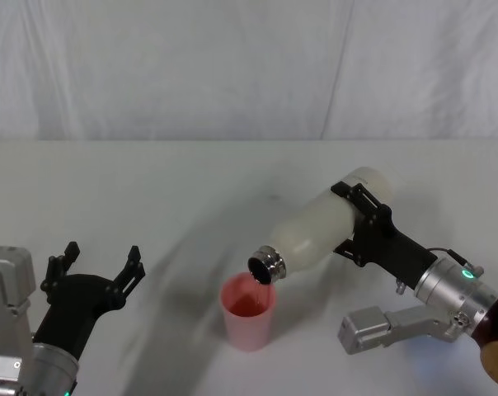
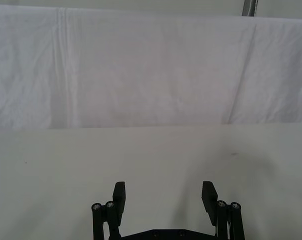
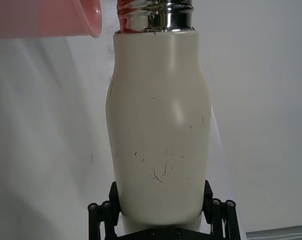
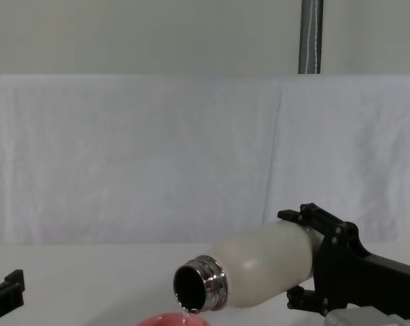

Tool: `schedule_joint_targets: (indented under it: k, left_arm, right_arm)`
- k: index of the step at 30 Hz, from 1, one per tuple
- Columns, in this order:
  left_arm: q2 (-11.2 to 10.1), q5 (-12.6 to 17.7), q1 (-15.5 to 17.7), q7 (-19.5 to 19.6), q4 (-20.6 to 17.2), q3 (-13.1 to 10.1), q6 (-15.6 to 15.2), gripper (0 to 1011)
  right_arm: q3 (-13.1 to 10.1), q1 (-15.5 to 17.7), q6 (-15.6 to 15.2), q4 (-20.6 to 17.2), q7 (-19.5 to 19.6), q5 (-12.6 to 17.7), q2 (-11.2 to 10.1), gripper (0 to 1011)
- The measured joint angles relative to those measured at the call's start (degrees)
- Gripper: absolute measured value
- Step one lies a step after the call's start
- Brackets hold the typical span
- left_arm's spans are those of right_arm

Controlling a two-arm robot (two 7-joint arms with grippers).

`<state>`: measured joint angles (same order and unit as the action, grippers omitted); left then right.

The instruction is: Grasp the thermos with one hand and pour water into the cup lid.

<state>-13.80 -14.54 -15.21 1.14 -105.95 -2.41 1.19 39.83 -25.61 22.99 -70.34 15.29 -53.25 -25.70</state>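
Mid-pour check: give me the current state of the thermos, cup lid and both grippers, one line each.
thermos: uncapped, tipped neck-down over the cup lid, water trickling from its mouth.
cup lid: upright on the table, open side up, catching the water.
right gripper: shut on the thermos body.
left gripper: open, empty, parked at the near left over the table.

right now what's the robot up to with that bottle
The right hand is clamped around the base end of the cream thermos and has it tipped nearly flat, steel neck pointing down over the pink cup lid standing on the white table. A thin stream of water runs from the mouth into the cup. The left hand sits open at the near left of the table, holding nothing.
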Motion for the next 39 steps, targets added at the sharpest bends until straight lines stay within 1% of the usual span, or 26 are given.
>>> schedule_joint_targets:
  k: [39]
  left_arm:
    - [0.0,0.0,0.0,0.0,0.0,0.0,0.0,1001]
  right_arm:
    - [0.3,-0.6,0.3,0.7,0.5,-0.5,0.0,955]
